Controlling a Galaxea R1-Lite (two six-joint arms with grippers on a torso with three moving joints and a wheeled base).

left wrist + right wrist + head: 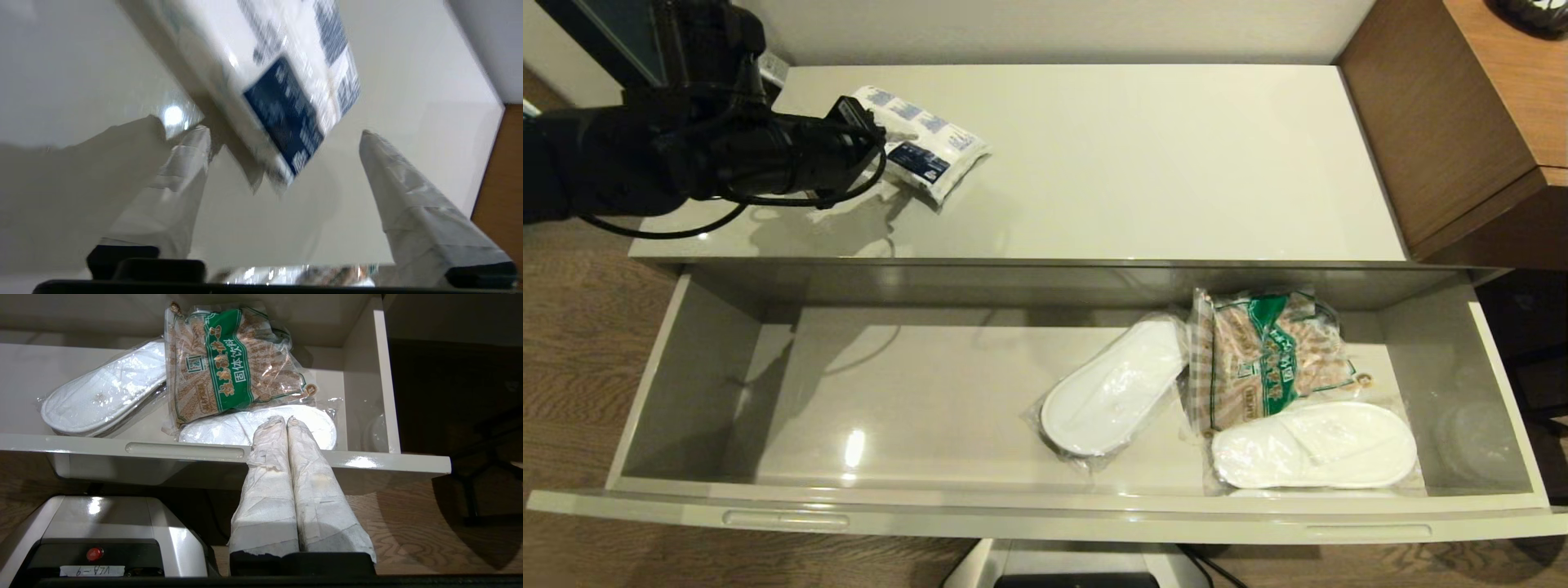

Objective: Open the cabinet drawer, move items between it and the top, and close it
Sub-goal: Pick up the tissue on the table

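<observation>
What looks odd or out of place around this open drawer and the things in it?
Little stands out. The white tissue packet with blue prints lies askew on the glossy beige-grey cabinet top, before the open left gripper. In the wide open drawer, a green-and-brown snack bag overlaps one plastic-wrapped white slipper. Nothing is spilled or damaged.

My left arm [670,159] is matte black with looping black cables; both claws' fingers [412,204] wear wrinkled white tape.

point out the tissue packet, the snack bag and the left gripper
tissue packet [927,151]: head view, on its dark label, lying on the cabinet top.
snack bag [233,363]: right wrist view, on its green band, inside the open drawer.
left gripper [286,139]: left wrist view, midway between its open fingertips, over the packet's corner.
</observation>
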